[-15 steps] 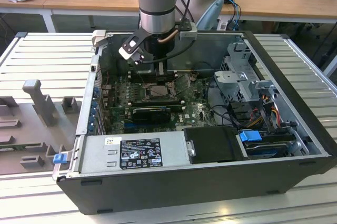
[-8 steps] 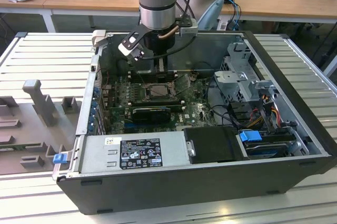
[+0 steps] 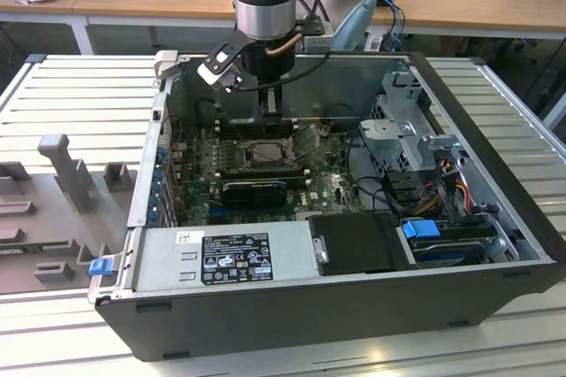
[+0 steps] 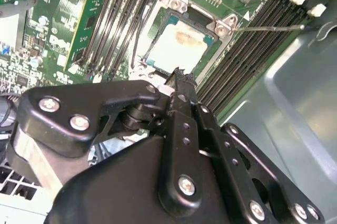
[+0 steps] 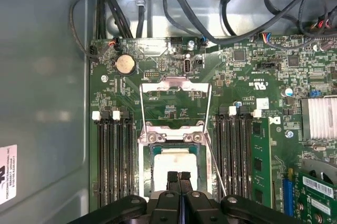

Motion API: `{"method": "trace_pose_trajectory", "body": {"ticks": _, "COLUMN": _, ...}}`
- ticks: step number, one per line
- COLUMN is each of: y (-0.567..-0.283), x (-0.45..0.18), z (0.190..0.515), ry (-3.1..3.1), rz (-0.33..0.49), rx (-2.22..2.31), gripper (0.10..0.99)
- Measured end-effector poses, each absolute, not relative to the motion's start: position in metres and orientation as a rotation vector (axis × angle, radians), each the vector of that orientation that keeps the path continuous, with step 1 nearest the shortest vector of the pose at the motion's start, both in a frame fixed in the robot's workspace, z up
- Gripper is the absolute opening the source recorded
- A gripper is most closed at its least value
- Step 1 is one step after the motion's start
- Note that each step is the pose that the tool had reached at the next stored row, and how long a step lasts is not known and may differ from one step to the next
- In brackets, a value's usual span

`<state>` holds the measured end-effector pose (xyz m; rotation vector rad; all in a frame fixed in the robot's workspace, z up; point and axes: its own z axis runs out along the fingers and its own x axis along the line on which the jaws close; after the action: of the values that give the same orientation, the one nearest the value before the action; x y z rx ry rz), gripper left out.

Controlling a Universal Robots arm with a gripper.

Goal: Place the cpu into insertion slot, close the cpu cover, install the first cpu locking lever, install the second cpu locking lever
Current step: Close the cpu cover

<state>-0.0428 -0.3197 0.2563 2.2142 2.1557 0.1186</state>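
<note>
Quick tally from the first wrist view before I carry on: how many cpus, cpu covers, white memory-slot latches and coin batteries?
cpu: 1
cpu cover: 1
white memory-slot latches: 4
coin battery: 1
Total: 7

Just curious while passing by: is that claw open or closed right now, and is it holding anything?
Gripper: closed, nothing visibly held, poised just over the cpu.
</note>
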Motion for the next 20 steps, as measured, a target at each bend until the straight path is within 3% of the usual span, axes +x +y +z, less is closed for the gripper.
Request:
{"method": "trace_pose_trajectory", "body": {"ticks": 9, "y": -0.32, "x": -0.03, "z": 0.259, "ry": 2.155, "rz": 0.116, "rx": 2.214, "gripper": 0.106}}
{"method": "trace_pose_trajectory", "body": {"ticks": 20, "y": -0.32, "x": 0.027, "z": 0.26, "ry": 2.155, "rz": 0.114, "rx": 2.215, "gripper": 0.106}}
